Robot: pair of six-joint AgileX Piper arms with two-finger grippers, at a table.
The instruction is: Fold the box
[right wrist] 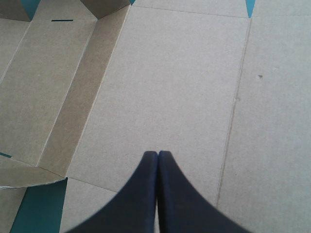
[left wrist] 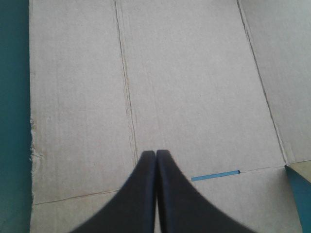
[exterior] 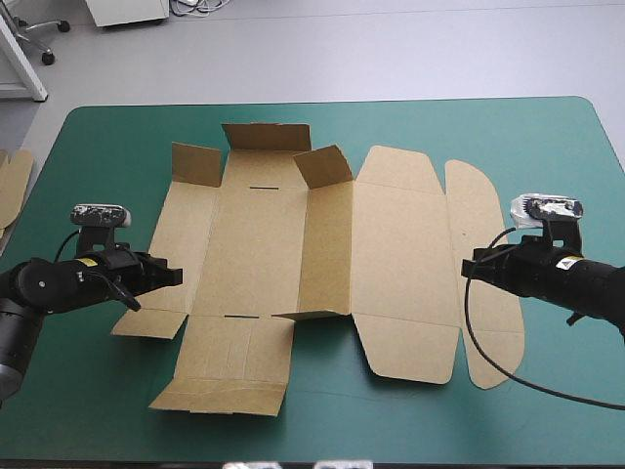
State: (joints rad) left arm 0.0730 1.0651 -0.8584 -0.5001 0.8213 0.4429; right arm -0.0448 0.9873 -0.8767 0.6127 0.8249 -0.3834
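Observation:
The brown box [exterior: 322, 264] lies as a cut sheet spread nearly flat across the middle of the teal-green table, with a few small flaps at its far side partly raised. My left gripper [exterior: 174, 277] hovers at the sheet's left edge, fingers shut into one point over the board [left wrist: 194, 97], holding nothing. My right gripper [exterior: 469, 266] is over the sheet's right lid panel [right wrist: 170, 87], also shut and empty. In both wrist views, the left gripper [left wrist: 156, 154] and the right gripper [right wrist: 158, 154] show their tips pressed together above bare board.
More brown board [exterior: 10, 186] shows at the table's left edge. Bare teal-green cover [exterior: 547, 147] lies beyond and to the right of the sheet and along the front edge.

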